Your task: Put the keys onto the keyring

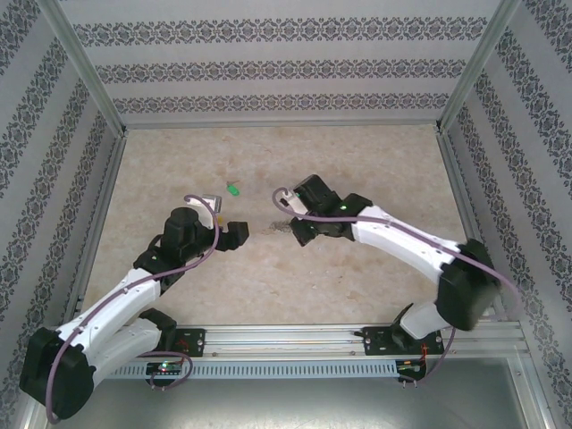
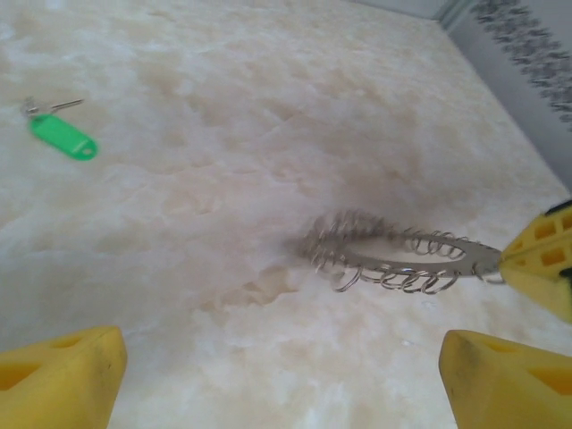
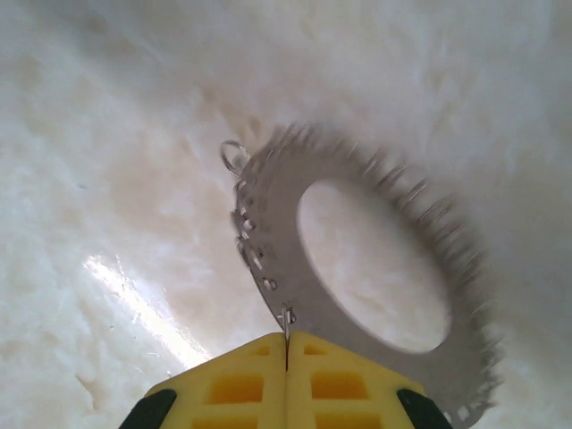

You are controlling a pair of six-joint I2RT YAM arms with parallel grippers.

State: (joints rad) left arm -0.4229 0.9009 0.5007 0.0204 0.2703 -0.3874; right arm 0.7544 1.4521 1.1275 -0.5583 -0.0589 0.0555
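My right tool [image 3: 286, 344] pinches keyring [image 3: 273, 241] by its rim, ring near flat, long axis toward my left tool [image 2: 281, 375], whose jaws are wide. Green key [image 2: 63, 138] lies apart on worktop [image 2: 223, 89].

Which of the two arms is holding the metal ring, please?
The right arm: its jaws are shut on the ring, while the left arm has open, empty jaws.

The left arm [image 1: 116, 304] and the right arm [image 1: 393, 234] wear white shells between black joints, each trailed by a mauve cable [image 1: 204, 204]. Black bases [image 1: 179, 340] bolt to a silver near-edge rail [image 1: 286, 333]. The left gripper [image 2: 286, 384] and right gripper [image 3: 286, 349] have blocky yellow fingers [image 3: 232, 389] with rectangular recesses.
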